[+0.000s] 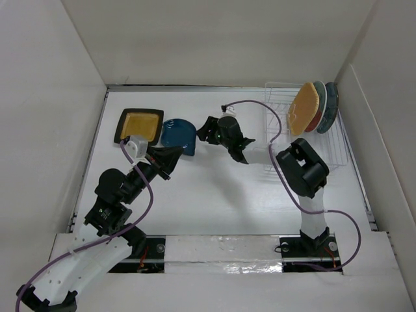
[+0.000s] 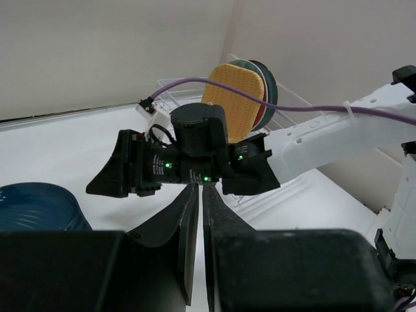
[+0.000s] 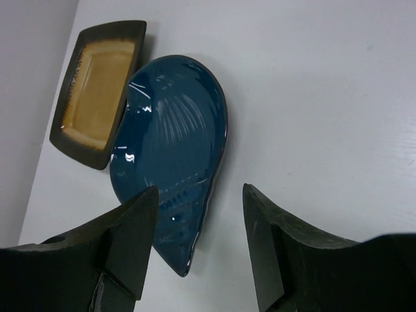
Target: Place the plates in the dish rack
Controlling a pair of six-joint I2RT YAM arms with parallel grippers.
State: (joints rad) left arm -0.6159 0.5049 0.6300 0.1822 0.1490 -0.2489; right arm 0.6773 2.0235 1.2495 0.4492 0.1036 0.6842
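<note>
The dark blue plate (image 1: 179,133) lies flat on the table, against the square black-rimmed yellow plate (image 1: 138,125). Both show in the right wrist view, blue (image 3: 172,162) and square (image 3: 101,91). My right gripper (image 1: 225,140) is open and empty, just right of the blue plate; the plate's near edge lies beyond its fingers (image 3: 200,188). My left gripper (image 1: 175,155) is shut on nothing (image 2: 201,190), by the blue plate's near side (image 2: 39,208). The orange plate (image 1: 300,109), red-and-teal plate (image 1: 316,107) and dark teal plate (image 1: 329,107) stand upright in the dish rack (image 1: 325,140).
White walls box the table on the left, back and right. The rack stands at the far right against the wall. The right arm's elbow (image 1: 302,169) and purple cable (image 1: 270,133) hang in front of the rack. The right gripper is side-on to my left wrist camera (image 2: 185,179).
</note>
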